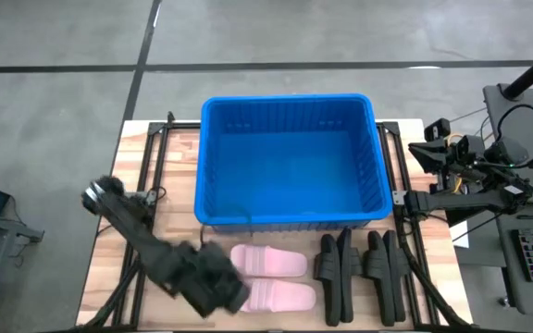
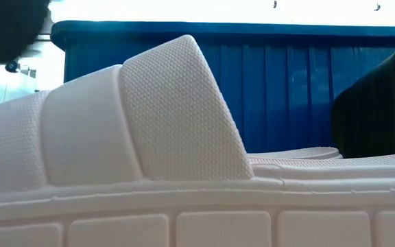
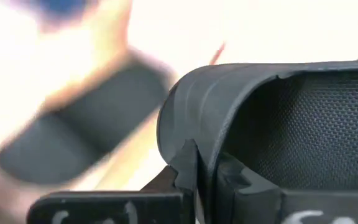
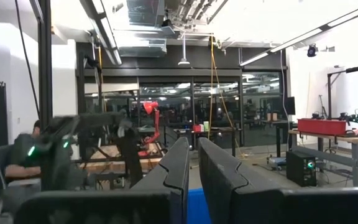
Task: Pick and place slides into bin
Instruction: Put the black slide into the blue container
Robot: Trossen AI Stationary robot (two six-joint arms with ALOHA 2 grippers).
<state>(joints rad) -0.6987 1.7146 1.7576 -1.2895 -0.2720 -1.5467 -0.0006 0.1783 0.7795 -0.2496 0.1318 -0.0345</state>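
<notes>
Your left tool [image 1: 218, 289], lower left of the high view, is clamped on a black slide [image 3: 278, 124]; pink slides [image 1: 271, 277] beside it; blue bin [image 1: 290, 217] above, mid-counter; right tool [image 4: 191, 174] together, parked at the right edge.

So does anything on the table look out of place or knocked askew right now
Nothing stands out. The blue bin sits square and holds no slides. The pink slides lie side by side in front of it, the black slides in a row beside them. The left gripper is at the pink pair's end.
</notes>
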